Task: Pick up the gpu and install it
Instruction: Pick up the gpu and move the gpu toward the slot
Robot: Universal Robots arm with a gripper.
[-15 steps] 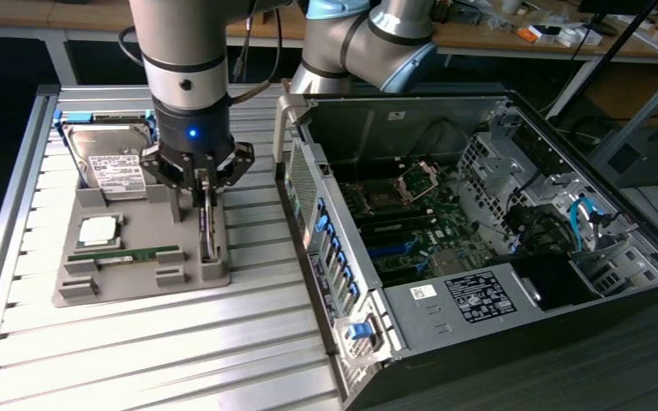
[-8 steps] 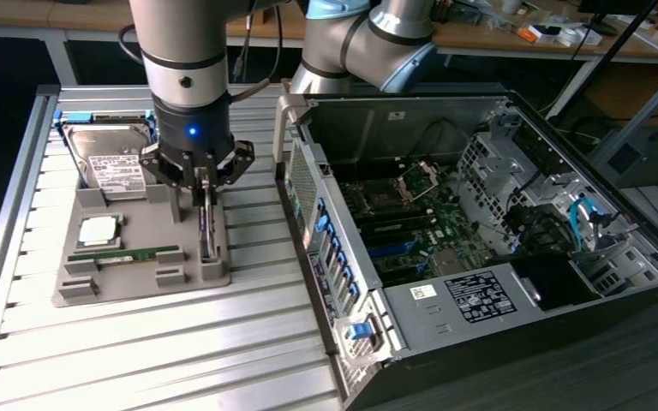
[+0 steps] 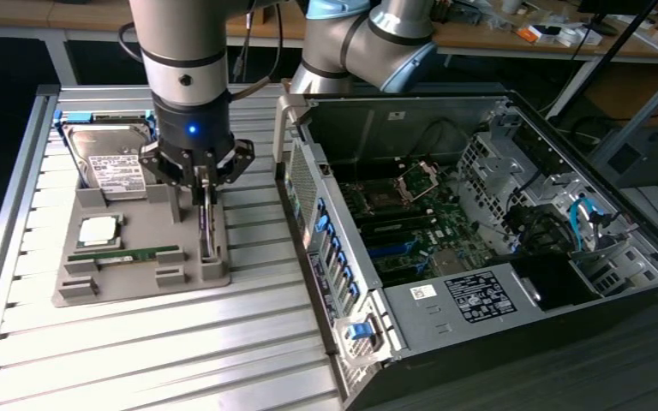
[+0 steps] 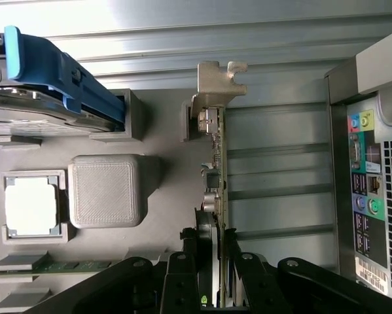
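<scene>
The gpu (image 3: pixel 206 231) stands on edge in a slot of the grey holder (image 3: pixel 134 287) on the slatted table. It is a thin dark card, and in the wrist view the gpu (image 4: pixel 216 157) ends in a silver bracket (image 4: pixel 218 78). My gripper (image 3: pixel 203 190) hangs straight above it, and its black fingers (image 4: pixel 201 239) press on both faces of the card. The gripper (image 4: pixel 215 261) is shut on the card, which still sits in the holder.
The holder also carries a silver hard drive (image 3: pixel 110 163) with a blue rail (image 4: pixel 58 72), a square processor (image 3: pixel 98 229) and a green memory stick (image 3: pixel 123 254). An open computer case (image 3: pixel 444 231) with its motherboard lies at the exterior view's right, its rear ports (image 4: pixel 369 183) close to the holder.
</scene>
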